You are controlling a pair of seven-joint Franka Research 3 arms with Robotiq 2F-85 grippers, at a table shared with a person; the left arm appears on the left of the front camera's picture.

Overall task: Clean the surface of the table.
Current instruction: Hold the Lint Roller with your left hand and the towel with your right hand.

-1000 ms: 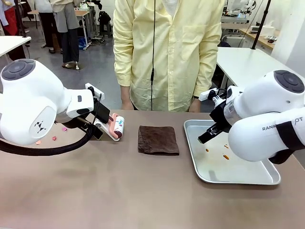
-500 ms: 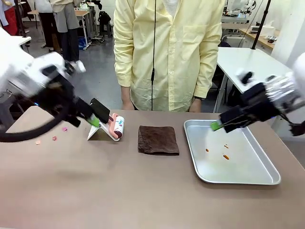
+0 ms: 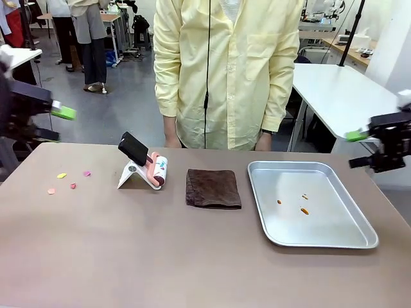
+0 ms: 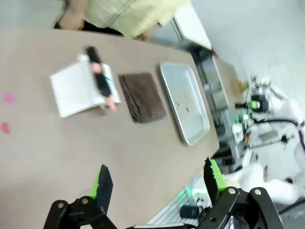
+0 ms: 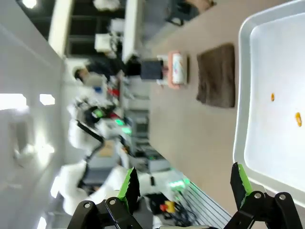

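Figure: the brown-taupe table (image 3: 192, 263) in the front view, with a folded dark brown cloth (image 3: 213, 188) lying flat near its far edge as the reference. Just left of the cloth, a black phone leans on a white stand (image 3: 131, 174) beside a pink-handled lint roller. Well left of the cloth, small pink, yellow and orange scraps (image 3: 69, 181) are scattered on the tabletop. Right of the cloth, apart from it, lies a shallow metal tray (image 3: 334, 221) with a few orange crumbs (image 3: 304, 210) in it. A person in a pale yellow shirt (image 3: 225, 70) stands behind the cloth at the far edge. The left gripper (image 4: 157, 181) hangs far left of the cloth, above the table's corner, its jaws spread and empty. The right gripper (image 5: 183, 181) hangs far right of the cloth, past the tray, likewise spread and empty.
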